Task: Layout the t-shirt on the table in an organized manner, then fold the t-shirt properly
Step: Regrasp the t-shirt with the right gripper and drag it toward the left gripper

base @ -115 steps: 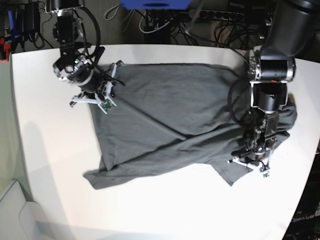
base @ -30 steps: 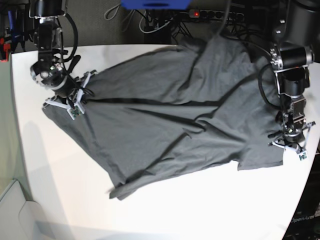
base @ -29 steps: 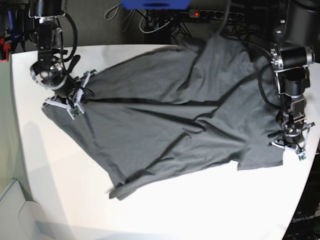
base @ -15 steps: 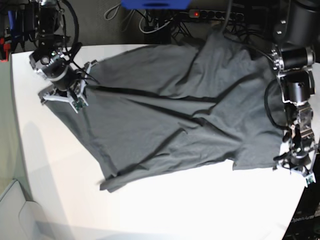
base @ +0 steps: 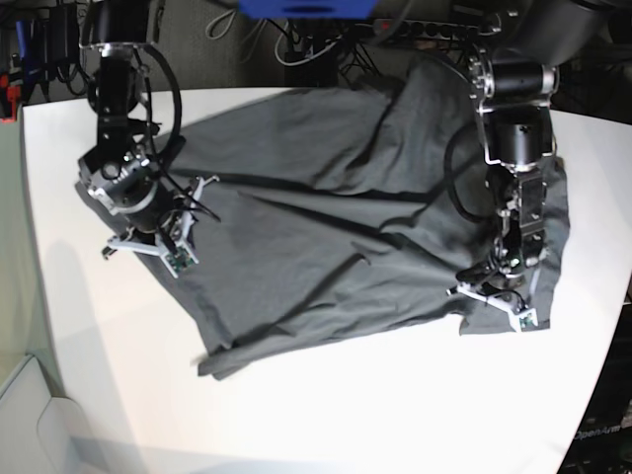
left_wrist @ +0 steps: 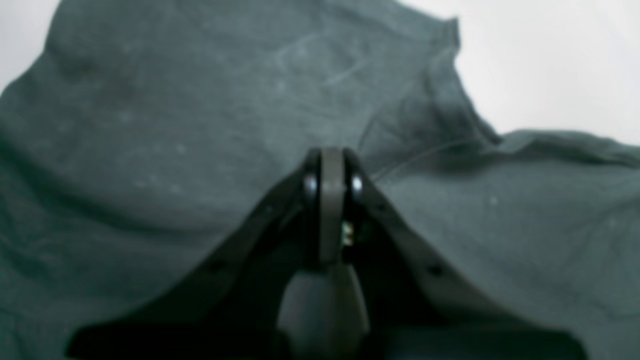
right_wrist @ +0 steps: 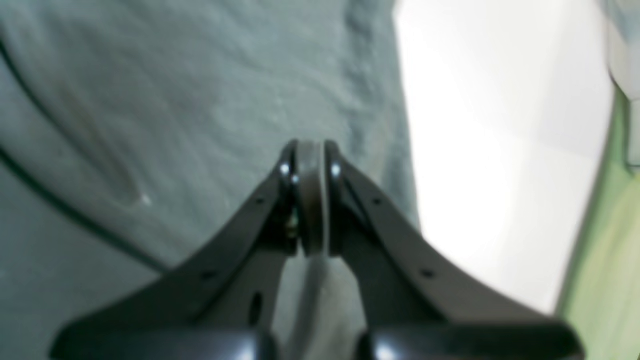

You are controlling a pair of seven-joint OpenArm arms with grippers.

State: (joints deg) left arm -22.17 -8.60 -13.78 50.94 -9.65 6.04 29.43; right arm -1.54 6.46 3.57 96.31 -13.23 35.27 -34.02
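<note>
Both hands are shut and empty over opposite edges of the t-shirt.

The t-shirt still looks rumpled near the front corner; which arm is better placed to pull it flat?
Probably the right pincer: it is shut above the t-shirt beside that creased corner. The left pincer is empty over the opposite side.

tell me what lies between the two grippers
Only the t-shirt, creased, spans the table between the left gripper and right gripper, in the base view.

Tangled black cables behind the table, blue object above them
</note>
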